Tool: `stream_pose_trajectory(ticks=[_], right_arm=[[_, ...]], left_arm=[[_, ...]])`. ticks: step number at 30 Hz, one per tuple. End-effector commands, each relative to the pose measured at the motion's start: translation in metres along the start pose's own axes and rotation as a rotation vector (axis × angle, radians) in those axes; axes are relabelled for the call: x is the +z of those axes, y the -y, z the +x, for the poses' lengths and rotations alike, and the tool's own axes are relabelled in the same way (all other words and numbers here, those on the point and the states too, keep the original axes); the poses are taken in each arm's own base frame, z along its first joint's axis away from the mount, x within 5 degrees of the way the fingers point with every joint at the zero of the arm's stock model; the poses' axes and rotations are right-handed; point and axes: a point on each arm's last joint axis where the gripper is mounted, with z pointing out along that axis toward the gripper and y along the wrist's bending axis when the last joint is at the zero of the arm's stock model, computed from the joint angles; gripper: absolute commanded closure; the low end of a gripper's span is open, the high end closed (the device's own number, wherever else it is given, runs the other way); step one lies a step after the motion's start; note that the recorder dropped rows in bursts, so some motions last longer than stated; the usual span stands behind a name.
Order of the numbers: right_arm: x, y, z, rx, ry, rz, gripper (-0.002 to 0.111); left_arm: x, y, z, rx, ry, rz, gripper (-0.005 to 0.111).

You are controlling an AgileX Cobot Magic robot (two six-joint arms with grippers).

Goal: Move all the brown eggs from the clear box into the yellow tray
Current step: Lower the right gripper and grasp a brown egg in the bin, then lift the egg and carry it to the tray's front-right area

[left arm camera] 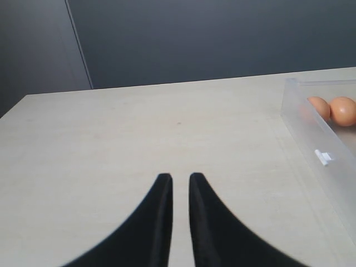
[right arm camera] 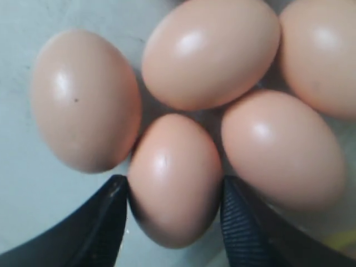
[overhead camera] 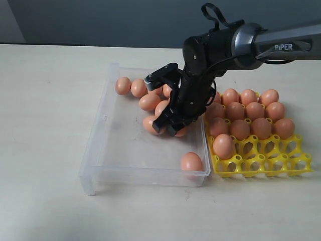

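The clear box (overhead camera: 95,150) holds a cluster of brown eggs (overhead camera: 139,88) at its far end and a lone egg (overhead camera: 191,162) in its near right corner. My right gripper (overhead camera: 168,128) reaches down into the cluster. In the right wrist view its fingers (right arm camera: 111,211) press both sides of one brown egg (right arm camera: 175,172), which lies on the box floor with other eggs (right arm camera: 211,53) touching it. The yellow tray (overhead camera: 261,163) beside the box carries several eggs (overhead camera: 223,145) in its far rows. My left gripper (left arm camera: 179,178) hovers over bare table, slightly open and empty, with the clear box (left arm camera: 311,133) off to one side.
The near rows of the yellow tray show vacant cups (overhead camera: 283,160). The right arm (overhead camera: 281,42) stretches in from the right above the tray. A pale table (overhead camera: 45,125) surrounds the box, with a dark wall behind it.
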Motion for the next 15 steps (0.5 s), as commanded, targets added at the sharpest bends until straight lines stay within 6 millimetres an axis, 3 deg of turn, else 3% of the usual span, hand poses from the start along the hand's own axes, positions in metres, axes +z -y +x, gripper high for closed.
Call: stream_pose_trajectory(ticks=[1, 4, 12, 15], right_arm=[[-0.002, -0.007, 0.0, 0.091, 0.107, -0.056, 0.109], [-0.015, -0.008, 0.009, 0.127, 0.218, -0.026, 0.109], [-0.064, -0.006, 0.068, 0.268, 0.566, 0.062, 0.109], [-0.084, -0.008, 0.089, 0.299, 0.623, 0.064, 0.109]], left_arm=[[0.0, 0.0, 0.001, -0.003, 0.006, 0.003, 0.094], [0.0, 0.0, 0.001, -0.003, 0.006, 0.003, 0.094], [0.0, 0.0, 0.001, -0.003, 0.006, 0.003, 0.094], [0.0, 0.0, 0.001, -0.003, 0.006, 0.003, 0.094]])
